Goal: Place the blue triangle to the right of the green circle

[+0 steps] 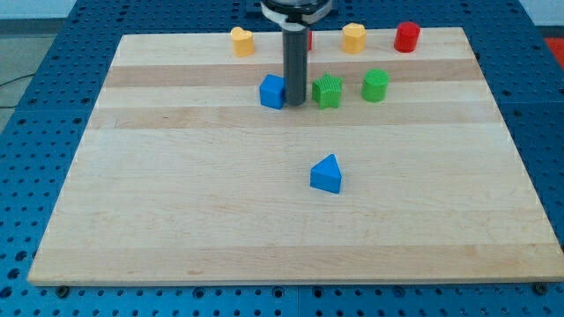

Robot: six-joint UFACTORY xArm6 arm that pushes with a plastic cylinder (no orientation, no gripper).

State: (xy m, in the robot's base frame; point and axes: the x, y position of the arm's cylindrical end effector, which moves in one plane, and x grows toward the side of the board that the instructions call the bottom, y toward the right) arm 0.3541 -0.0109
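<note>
The blue triangle lies near the middle of the wooden board, a little right of centre. The green circle stands near the view's top, right of centre, well above and to the right of the triangle. My tip is down on the board between a blue cube on its left and a green star on its right, close to both. The tip is behind the blue triangle.
Along the top edge stand a yellow block at the left, another yellow block, and a red cylinder at the right. A red block is mostly hidden behind the rod. The board lies on a blue perforated table.
</note>
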